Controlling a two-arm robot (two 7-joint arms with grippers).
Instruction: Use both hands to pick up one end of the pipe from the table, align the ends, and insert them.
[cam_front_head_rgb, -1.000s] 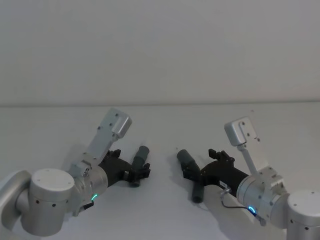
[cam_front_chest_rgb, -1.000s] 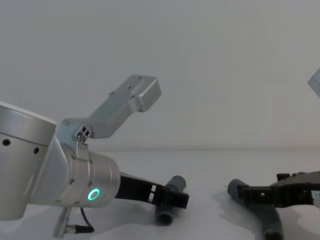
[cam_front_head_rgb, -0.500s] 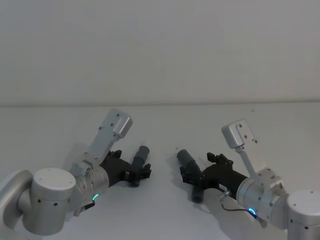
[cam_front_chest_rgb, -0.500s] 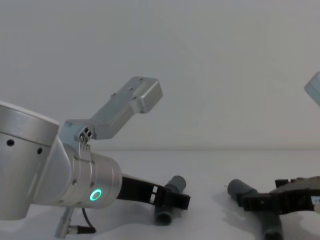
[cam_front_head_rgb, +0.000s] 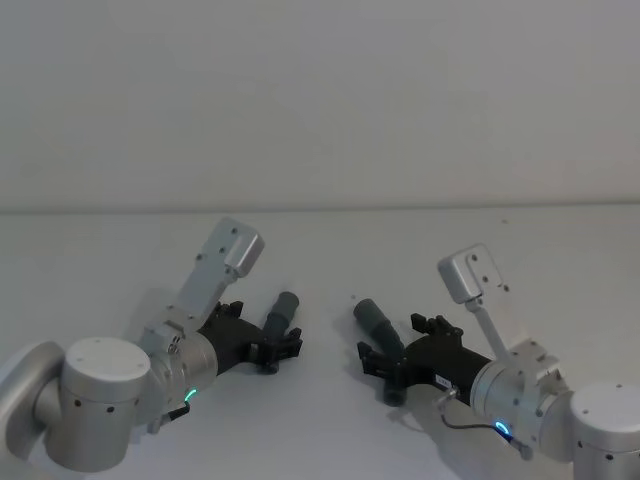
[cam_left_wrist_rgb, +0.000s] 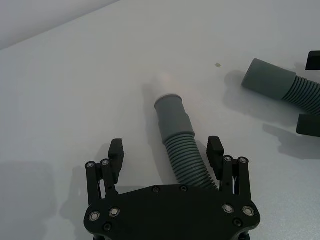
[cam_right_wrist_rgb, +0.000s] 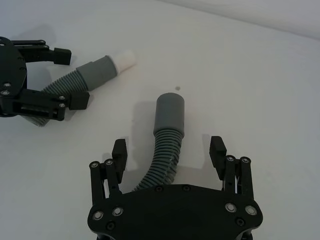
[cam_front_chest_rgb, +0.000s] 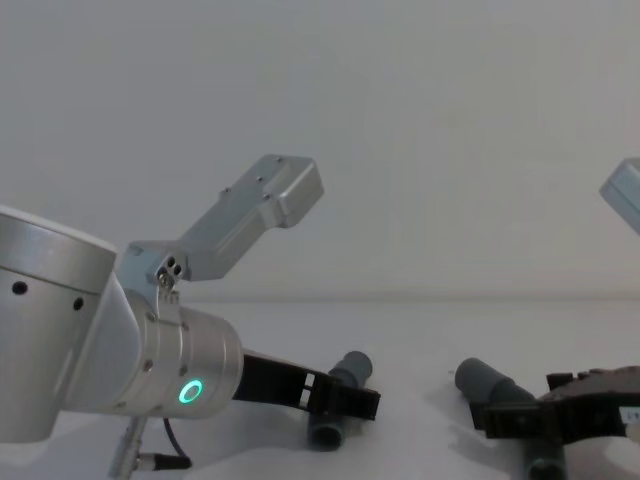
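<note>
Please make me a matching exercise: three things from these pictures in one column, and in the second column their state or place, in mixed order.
Column one:
1. left gripper
2. right gripper
3. table

Column two:
A. white, flat, bearing the rest
B. open, astride the pipe piece with the stepped collar
C. open, astride the pipe piece with the plain wide collar

Pairs: 1-B, 2-C, 3-A.

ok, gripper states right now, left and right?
Left gripper: open, straddling the left pipe piece, not clamped.
Right gripper: open, straddling the right pipe piece, not clamped.
</note>
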